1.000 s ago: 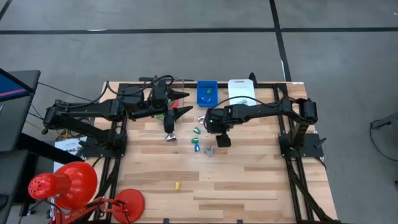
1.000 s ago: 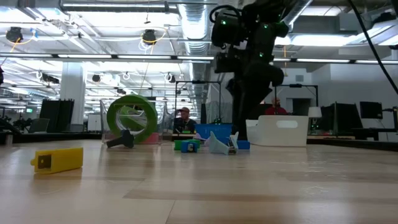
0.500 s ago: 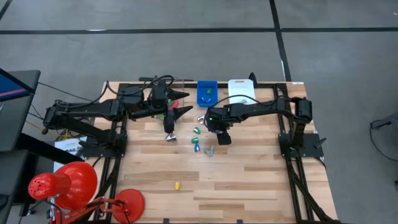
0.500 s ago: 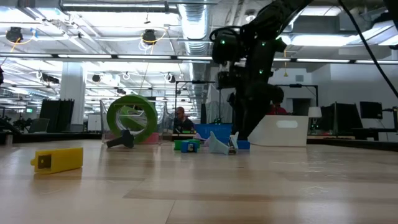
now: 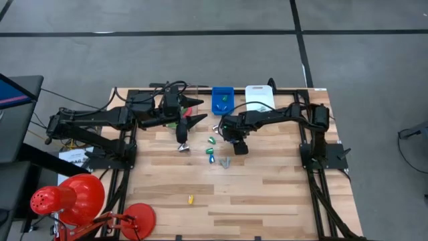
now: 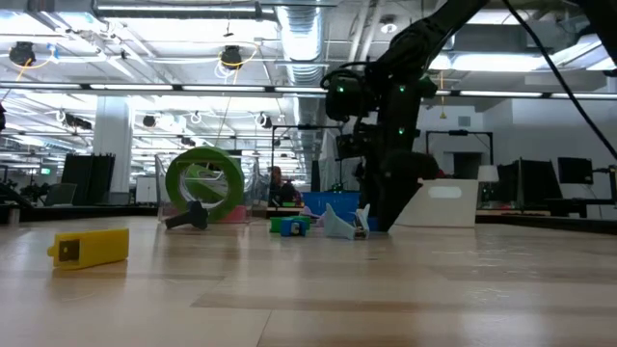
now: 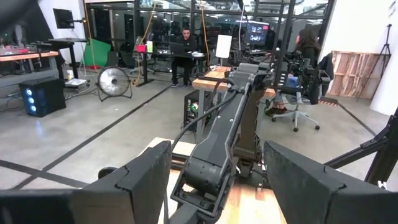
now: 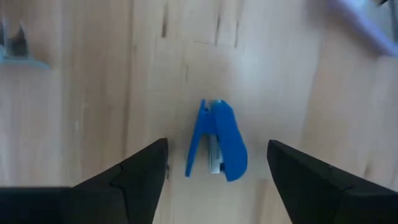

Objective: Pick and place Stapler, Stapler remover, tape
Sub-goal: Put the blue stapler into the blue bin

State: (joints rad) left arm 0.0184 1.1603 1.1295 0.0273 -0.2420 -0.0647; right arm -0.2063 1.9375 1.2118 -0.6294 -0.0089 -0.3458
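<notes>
A blue stapler (image 8: 217, 140) lies on its side on the wooden table. My right gripper (image 8: 217, 155) is open above it, pointing down, one finger on either side, touching nothing; it also shows in the low view (image 6: 379, 204) and in the high view (image 5: 239, 146), where it hides the stapler. A silver staple remover (image 6: 337, 224) lies just beside it. A green tape roll (image 6: 204, 183) stands on its edge with a red-pink one behind it, near my left gripper (image 5: 198, 110). That gripper is open and raised, and it holds nothing.
A blue bin (image 5: 223, 100) and a white bin (image 5: 259, 98) sit at the far edge. Small green and silver items (image 5: 210, 151) lie left of the right gripper, and a yellow one (image 5: 190, 199) lies nearer the near edge. Bare wood fills the near half. People sit beyond the table.
My right gripper has come down toward the table and the blue stapler, its fingers still apart, while the arm behind it has drawn in. The left arm and the items on the table have stayed where they were.
</notes>
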